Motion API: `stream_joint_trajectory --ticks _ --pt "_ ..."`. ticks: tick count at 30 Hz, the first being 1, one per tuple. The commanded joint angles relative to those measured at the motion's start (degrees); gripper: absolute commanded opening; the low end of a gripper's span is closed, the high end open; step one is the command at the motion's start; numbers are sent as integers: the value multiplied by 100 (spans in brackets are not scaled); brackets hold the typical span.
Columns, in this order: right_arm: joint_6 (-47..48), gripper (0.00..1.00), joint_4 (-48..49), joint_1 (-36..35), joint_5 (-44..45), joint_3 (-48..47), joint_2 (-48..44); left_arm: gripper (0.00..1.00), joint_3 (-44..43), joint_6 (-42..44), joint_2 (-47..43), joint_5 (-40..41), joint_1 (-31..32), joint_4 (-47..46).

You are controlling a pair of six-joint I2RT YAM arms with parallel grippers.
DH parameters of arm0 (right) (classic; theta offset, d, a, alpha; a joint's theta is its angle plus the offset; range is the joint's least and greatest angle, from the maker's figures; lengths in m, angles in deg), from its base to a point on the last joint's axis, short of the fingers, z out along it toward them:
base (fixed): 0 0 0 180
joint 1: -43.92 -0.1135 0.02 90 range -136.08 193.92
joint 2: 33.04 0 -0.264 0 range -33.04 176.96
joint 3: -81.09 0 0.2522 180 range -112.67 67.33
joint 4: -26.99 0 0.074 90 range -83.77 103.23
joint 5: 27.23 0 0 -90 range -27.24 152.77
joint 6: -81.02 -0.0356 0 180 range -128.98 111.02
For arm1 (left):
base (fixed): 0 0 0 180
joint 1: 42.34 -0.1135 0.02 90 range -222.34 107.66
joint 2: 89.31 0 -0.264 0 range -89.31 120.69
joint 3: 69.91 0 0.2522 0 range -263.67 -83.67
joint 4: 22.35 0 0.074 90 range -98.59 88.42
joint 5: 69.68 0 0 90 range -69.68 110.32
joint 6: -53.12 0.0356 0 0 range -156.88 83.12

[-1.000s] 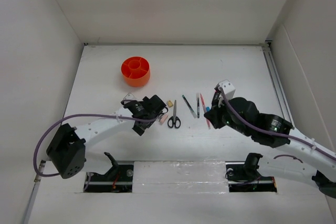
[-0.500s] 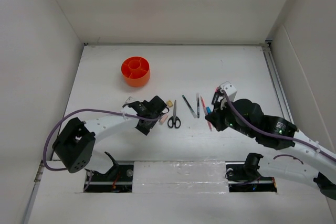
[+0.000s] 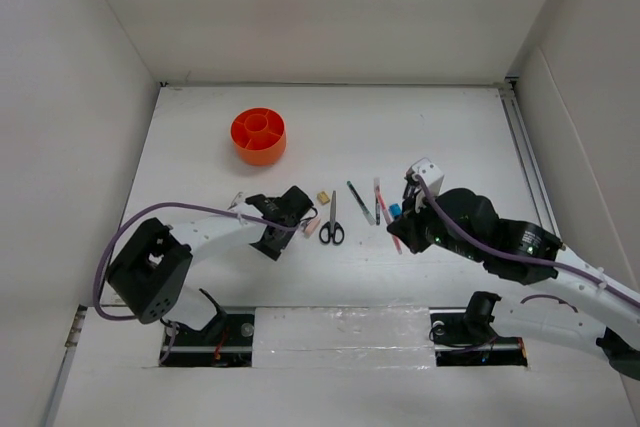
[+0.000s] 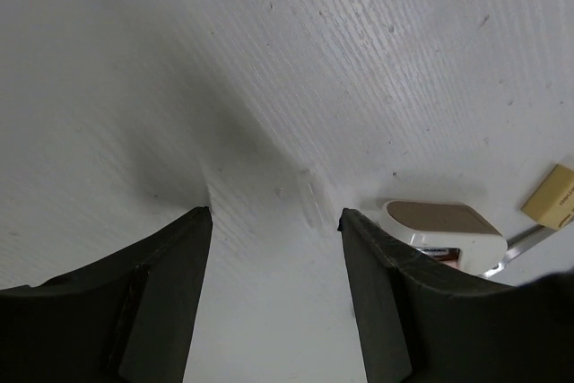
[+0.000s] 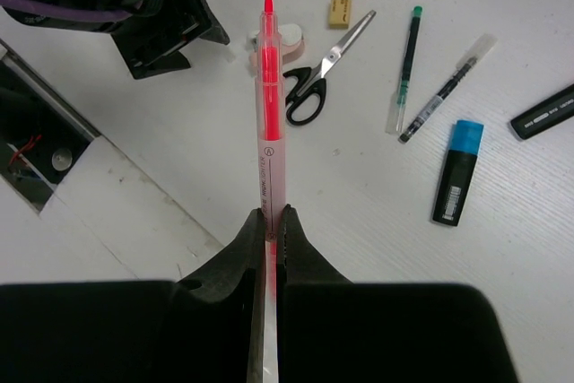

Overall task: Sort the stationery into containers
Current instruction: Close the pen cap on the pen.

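My right gripper [image 5: 270,214] is shut on the thin pink pen [image 5: 269,105], which points away from it above the table; from above the gripper [image 3: 402,223] is right of the scissors [image 3: 332,222]. My left gripper [image 4: 273,214] is open over bare table, low down, nothing between its fingers. A white eraser [image 4: 444,226] lies just right of its right finger, a tan eraser [image 4: 556,196] further off. Two slim pens [image 5: 408,60] [image 5: 444,91], a blue-capped marker [image 5: 457,172] and a black marker [image 5: 547,114] lie on the table. The orange tub [image 3: 258,135] stands at the back left.
The left arm's wrist [image 5: 152,15] shows at the top left of the right wrist view, close to the pink pen's tip. White walls enclose the table on three sides. The mounting rail [image 3: 340,332] runs along the near edge.
The left arm's lower links have swung right while its gripper stayed by the erasers. The right gripper with the pink pen has shifted slightly toward the near edge.
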Motion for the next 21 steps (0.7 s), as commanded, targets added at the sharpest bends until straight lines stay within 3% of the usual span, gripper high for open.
stream_joint_trajectory --ticks 1,11,21 --pt "114 0 201 20 -135 14 -82 55 41 -440 149 340 -87 73" --pt "167 0 254 20 -354 67 -82 55 -188 -264 651 261 -140 -42" --pt "167 0 254 20 -355 67 -196 54 -785 -211 1055 24 -202 679"
